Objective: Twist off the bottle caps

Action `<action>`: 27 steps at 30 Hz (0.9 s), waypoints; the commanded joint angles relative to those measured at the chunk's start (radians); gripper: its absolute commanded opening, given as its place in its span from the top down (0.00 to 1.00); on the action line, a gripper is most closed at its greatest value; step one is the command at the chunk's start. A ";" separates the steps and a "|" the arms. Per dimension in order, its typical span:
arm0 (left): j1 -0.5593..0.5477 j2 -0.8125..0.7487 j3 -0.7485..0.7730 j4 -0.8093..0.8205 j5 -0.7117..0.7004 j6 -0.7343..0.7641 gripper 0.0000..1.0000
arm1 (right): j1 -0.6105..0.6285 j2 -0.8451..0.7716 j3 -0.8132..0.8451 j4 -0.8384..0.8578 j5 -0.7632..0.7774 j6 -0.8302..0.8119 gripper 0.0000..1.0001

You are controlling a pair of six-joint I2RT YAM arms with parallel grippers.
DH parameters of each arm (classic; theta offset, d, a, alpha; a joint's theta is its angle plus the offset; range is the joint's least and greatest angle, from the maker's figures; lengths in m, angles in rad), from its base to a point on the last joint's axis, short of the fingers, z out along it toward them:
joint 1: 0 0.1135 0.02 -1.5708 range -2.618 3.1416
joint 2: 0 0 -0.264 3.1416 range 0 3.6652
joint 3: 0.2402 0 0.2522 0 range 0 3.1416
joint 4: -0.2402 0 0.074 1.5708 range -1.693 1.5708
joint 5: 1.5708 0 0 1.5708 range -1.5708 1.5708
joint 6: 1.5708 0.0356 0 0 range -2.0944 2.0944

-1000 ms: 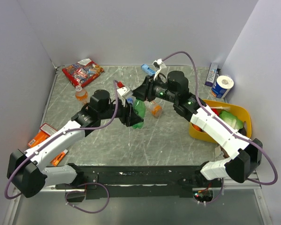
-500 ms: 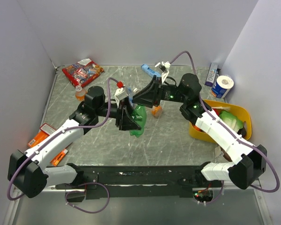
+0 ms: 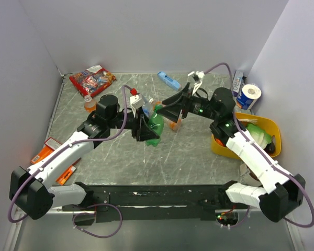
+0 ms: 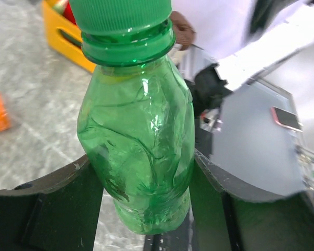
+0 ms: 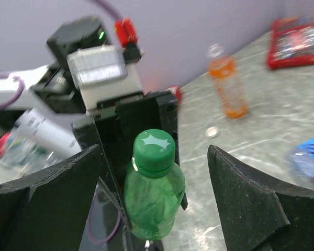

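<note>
My left gripper (image 3: 146, 130) is shut on the body of the green bottle (image 3: 154, 124) and holds it tilted above the table. In the left wrist view the bottle (image 4: 138, 157) is squeezed and dented between my left gripper (image 4: 141, 201) fingers. Its green cap (image 5: 154, 149) sits on the neck. My right gripper (image 5: 154, 154) is open, one finger on each side of the cap and clear of it. One orange bottle (image 3: 89, 104) stands at the back left. Another orange bottle (image 3: 174, 123) lies behind the green one. A clear bottle (image 3: 148, 106) shows partly behind the left gripper.
A yellow bin (image 3: 269, 128) holding items stands at the right. A red snack bag (image 3: 92, 80) lies at the back left, a flat blue box (image 3: 169, 80) at the back centre, a blue and white roll (image 3: 248, 96) at the back right. Orange packets (image 3: 44, 151) lie at the left edge.
My right gripper has opened off the green cap and drawn back to the right. The left gripper has kept its hold on the green bottle and shifted slightly.
</note>
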 commanded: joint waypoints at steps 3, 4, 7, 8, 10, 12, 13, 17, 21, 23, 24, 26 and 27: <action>-0.018 -0.001 0.047 -0.050 -0.228 0.052 0.57 | -0.001 -0.118 0.006 -0.120 0.332 -0.028 0.12; -0.024 0.000 0.050 -0.068 -0.292 0.055 0.57 | 0.009 -0.119 0.010 -0.149 0.360 -0.026 0.12; -0.035 0.000 0.050 -0.075 -0.375 0.054 0.58 | 0.052 -0.098 0.049 -0.202 0.450 -0.043 0.16; -0.037 0.000 0.048 -0.078 -0.386 0.052 0.58 | 0.064 -0.087 0.070 -0.221 0.494 -0.057 0.18; -0.046 -0.001 0.047 -0.079 -0.412 0.054 0.58 | 0.101 -0.061 0.102 -0.264 0.529 -0.069 0.21; -0.055 0.003 0.047 -0.084 -0.442 0.057 0.58 | 0.124 -0.032 0.122 -0.281 0.561 -0.087 0.27; -0.060 0.007 0.048 -0.089 -0.449 0.058 0.58 | 0.135 -0.024 0.130 -0.284 0.568 -0.091 0.30; -0.073 0.020 0.053 -0.098 -0.471 0.058 0.59 | 0.179 0.014 0.162 -0.284 0.588 -0.098 0.36; -0.087 0.026 0.053 -0.099 -0.488 0.060 0.59 | 0.198 0.034 0.184 -0.310 0.611 -0.103 0.39; -0.090 0.028 0.055 -0.102 -0.494 0.061 0.59 | 0.201 0.040 0.196 -0.319 0.624 -0.106 0.40; -0.092 0.030 0.055 -0.105 -0.497 0.063 0.59 | 0.203 0.042 0.199 -0.324 0.625 -0.106 0.40; -0.093 0.030 0.053 -0.105 -0.498 0.064 0.59 | 0.204 0.043 0.196 -0.316 0.619 -0.103 0.41; -0.095 0.028 0.055 -0.104 -0.498 0.063 0.59 | 0.206 0.045 0.195 -0.312 0.615 -0.103 0.41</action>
